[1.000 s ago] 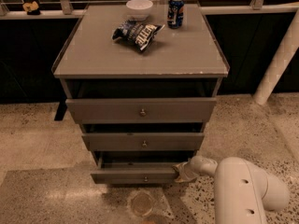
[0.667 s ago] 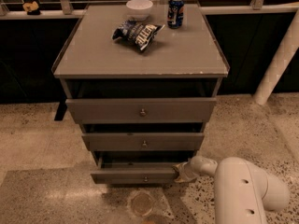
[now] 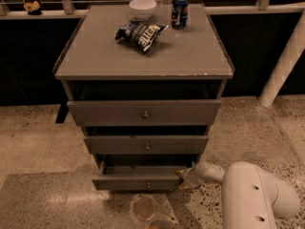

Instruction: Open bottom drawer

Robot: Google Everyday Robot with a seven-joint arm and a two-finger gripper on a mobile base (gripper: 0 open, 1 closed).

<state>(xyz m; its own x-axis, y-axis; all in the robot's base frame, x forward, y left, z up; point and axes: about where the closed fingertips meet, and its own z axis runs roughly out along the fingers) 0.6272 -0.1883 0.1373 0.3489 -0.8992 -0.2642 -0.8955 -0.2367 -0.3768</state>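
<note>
Low at the cabinet's front right corner: the white two-finger claw [image 3: 187, 179] sits against the right end of the bottom drawer's front, close to the floor. It is shut; whether it is clamped on anything thin cannot be told.
Arm: a thick, rounded white arm [image 3: 252, 194] reaches in from the lower right and narrows toward the claw.
Bottom drawer: the grey flat-fronted bottom drawer [image 3: 128, 182] is the lowest of three in the grey cabinet. It stands partway out, its front forward of the one above, with its side walls and dark inside showing behind.
Knob: a small round metal knob [image 3: 148, 185] sits at the centre of that front, apart from the claw.
Middle drawer: the grey middle drawer front [image 3: 119, 144] has its own knob and a dark gap above it.
Top drawer: the widest grey drawer front [image 3: 105, 112] has a deep dark opening above it, under the tabletop.
Tabletop: a flat grey tabletop [image 3: 181, 56] carries three things.
Bowl: a white round bowl [image 3: 142, 7] stands at the back edge, near its middle.
Can: a blue drink can [image 3: 179, 12] stands upright at the back edge, just right of the bowl and not touching it.
Bag: a dark blue and white crinkled snack bag [image 3: 140, 33] lies flat just in front of the bowl.
Floor: on the speckled stone floor [image 3: 38, 142], a pale round mark [image 3: 143, 208] lies in front of the bottom drawer.
</note>
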